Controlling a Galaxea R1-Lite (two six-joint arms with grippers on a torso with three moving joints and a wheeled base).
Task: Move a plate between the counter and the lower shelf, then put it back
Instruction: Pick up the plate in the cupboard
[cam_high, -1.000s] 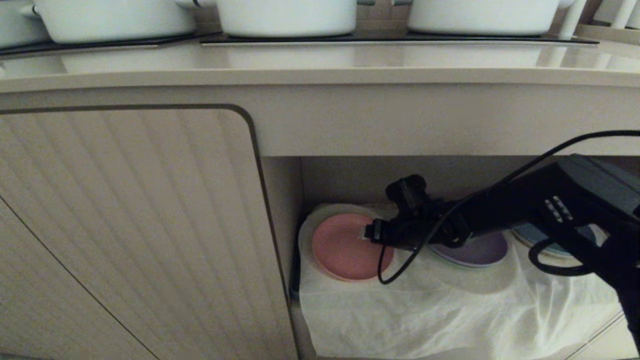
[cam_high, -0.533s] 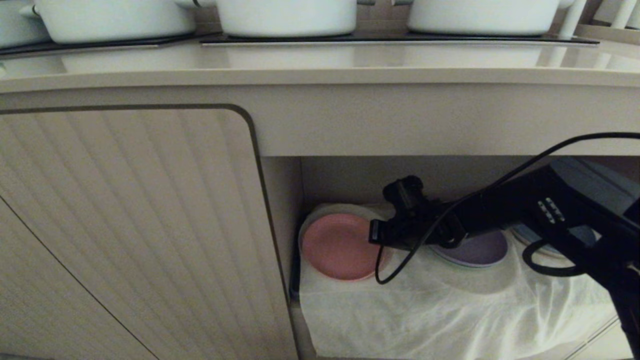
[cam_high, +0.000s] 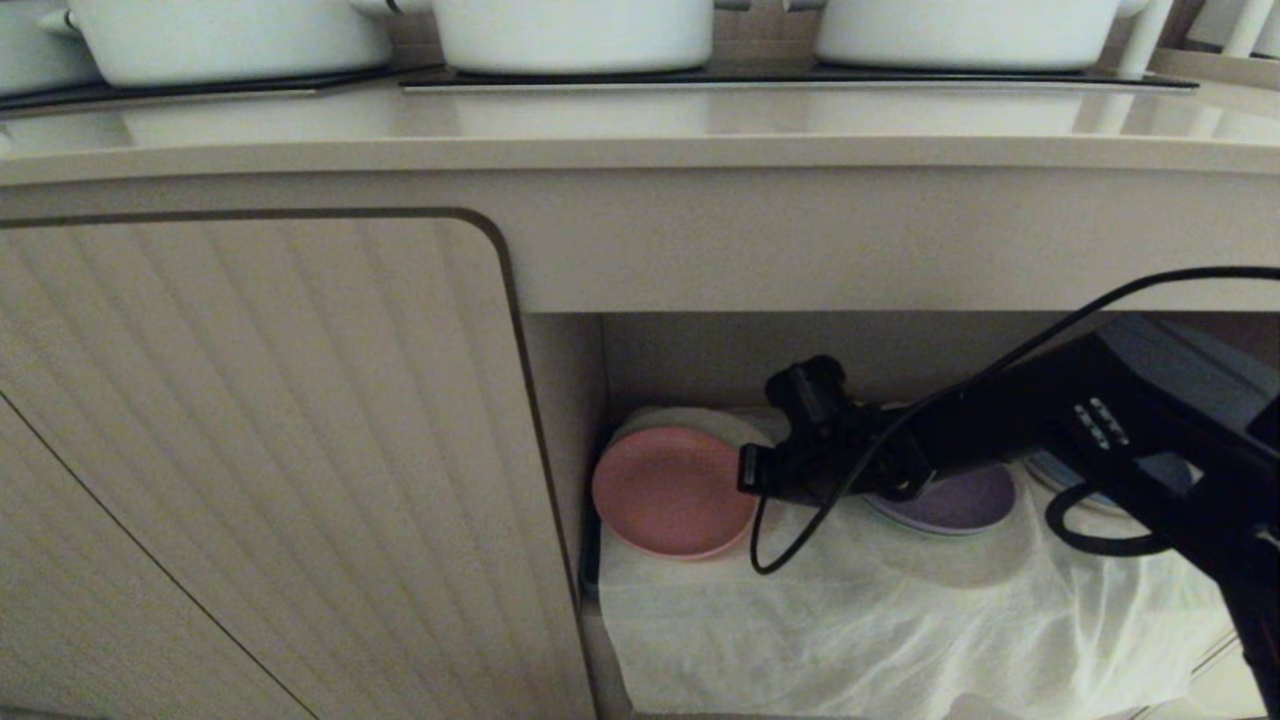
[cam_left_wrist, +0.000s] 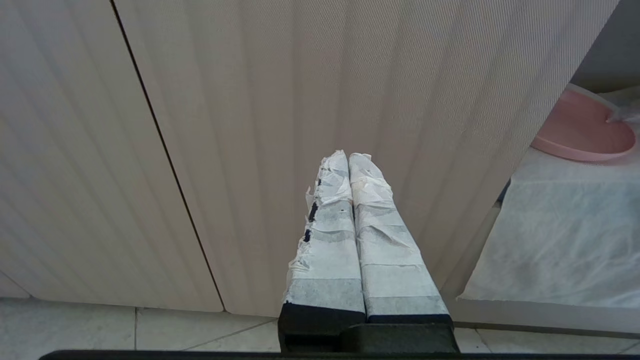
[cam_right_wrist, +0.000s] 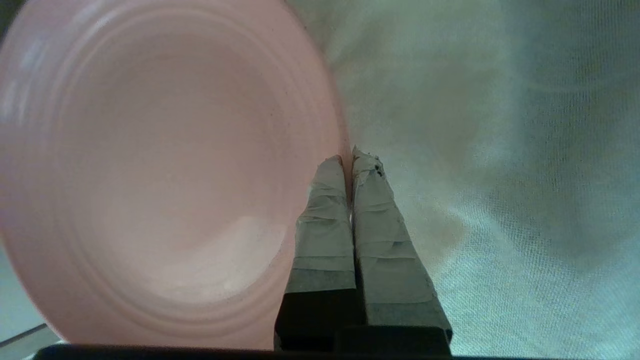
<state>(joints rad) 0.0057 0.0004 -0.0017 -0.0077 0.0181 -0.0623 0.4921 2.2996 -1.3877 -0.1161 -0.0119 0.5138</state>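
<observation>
head view, right hand (cam_high: 745, 470) level — pinching plate (cam_high: 672, 491)

Pink plate (cam_high: 670, 490) on lower shelf (cam_high: 900, 610)

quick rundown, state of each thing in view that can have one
round matte pink plate: pinched at its rim, tilted, on the shelf
right gripper: shut on the pink plate's rim
left gripper: shut, empty, facing the ribbed beige cabinet door
ribbed beige cabinet door: closed
purple plate: lying flat on the wrinkled white cloth
</observation>
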